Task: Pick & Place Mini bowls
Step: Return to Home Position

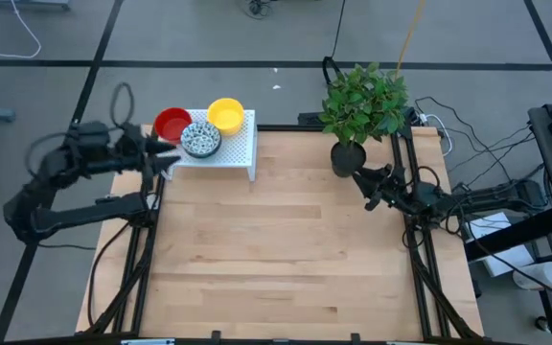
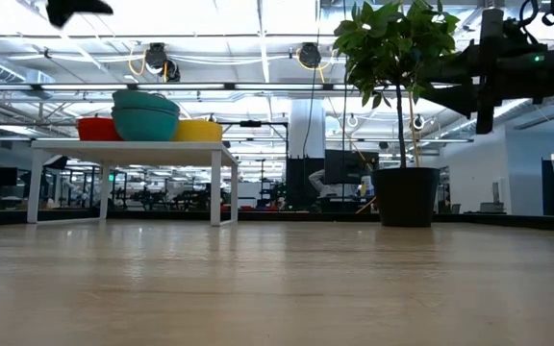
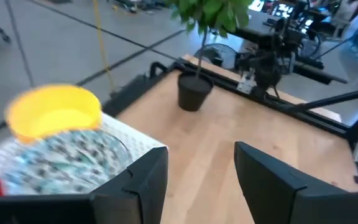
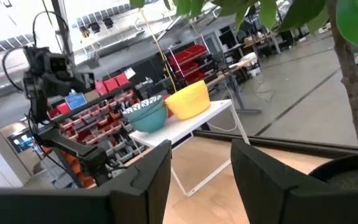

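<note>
Three mini bowls sit on a small white perforated stand at the table's far left: a red one, a yellow one and a white speckled stack. In the low view the speckled stack shows teal outside, between the red and yellow bowls. My left gripper hovers open just left of the stand; its wrist view shows the speckled bowl and yellow bowl close ahead. My right gripper is open at the table's right far side, next to the plant pot.
A black pot with a leafy green plant stands at the table's far edge, right of centre, close to my right gripper. The wooden tabletop lies bare from the middle toward the near edge. Cables lie off the table's right side.
</note>
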You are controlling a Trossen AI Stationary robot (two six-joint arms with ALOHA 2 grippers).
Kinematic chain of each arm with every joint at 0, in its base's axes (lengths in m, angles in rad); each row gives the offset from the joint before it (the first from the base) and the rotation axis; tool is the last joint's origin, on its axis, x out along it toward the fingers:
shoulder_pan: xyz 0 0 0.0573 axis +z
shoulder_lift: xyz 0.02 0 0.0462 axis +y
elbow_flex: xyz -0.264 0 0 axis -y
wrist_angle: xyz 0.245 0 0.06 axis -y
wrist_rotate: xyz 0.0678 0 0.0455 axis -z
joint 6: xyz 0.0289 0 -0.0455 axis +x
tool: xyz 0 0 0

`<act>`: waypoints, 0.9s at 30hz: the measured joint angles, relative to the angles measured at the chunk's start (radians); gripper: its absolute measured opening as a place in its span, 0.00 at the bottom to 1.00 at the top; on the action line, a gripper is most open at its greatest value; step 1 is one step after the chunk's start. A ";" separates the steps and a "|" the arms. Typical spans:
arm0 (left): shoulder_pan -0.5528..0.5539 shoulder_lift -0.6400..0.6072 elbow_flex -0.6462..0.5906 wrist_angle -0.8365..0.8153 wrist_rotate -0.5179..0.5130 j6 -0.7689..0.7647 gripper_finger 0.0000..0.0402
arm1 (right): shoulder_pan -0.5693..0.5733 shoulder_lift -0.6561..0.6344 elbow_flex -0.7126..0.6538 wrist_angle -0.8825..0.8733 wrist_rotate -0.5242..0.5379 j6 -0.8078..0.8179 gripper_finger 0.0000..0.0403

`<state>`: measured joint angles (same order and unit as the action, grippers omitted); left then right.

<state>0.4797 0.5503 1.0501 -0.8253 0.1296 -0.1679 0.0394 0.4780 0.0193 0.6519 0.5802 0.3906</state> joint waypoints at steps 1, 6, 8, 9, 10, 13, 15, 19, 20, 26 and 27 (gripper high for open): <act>0.000 -0.018 -0.050 0.033 0.012 -0.016 0.46 | 0.000 0.000 0.000 -0.004 0.000 0.005 0.39; 0.000 -0.114 -0.317 0.314 0.087 -0.089 0.46 | 0.000 0.000 -0.001 -0.014 0.000 0.009 0.38; 0.000 -0.142 -0.412 0.414 0.107 -0.116 0.46 | 0.000 0.000 -0.001 -0.014 0.000 0.009 0.39; 0.000 -0.154 -0.455 0.462 0.107 -0.134 0.46 | 0.000 0.000 -0.001 -0.014 0.000 0.009 0.38; 0.000 -0.165 -0.496 0.504 0.107 -0.151 0.46 | 0.000 0.000 -0.001 -0.014 0.000 0.009 0.39; 0.000 -0.181 -0.614 0.643 0.094 -0.185 0.46 | 0.000 0.000 -0.001 -0.014 -0.001 0.009 0.38; 0.000 -0.180 -0.686 0.748 0.079 -0.203 0.46 | 0.000 0.000 -0.002 -0.014 -0.001 0.009 0.39; 0.000 -0.172 -0.814 0.964 0.072 -0.221 0.46 | 0.000 0.000 -0.002 -0.014 -0.001 0.009 0.38; 0.000 -0.172 -0.843 1.015 0.071 -0.237 0.46 | 0.000 0.000 -0.002 -0.014 -0.001 0.009 0.38; 0.000 -0.173 -0.967 1.222 0.061 -0.291 0.46 | 0.000 0.000 -0.002 -0.014 -0.004 0.009 0.38; 0.000 -0.172 -0.981 1.223 0.050 -0.313 0.46 | 0.000 0.000 -0.002 -0.014 -0.004 0.009 0.38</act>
<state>0.4798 0.3779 0.0695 0.3980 0.1794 -0.4809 0.0391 0.4779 0.0174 0.6382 0.5762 0.4000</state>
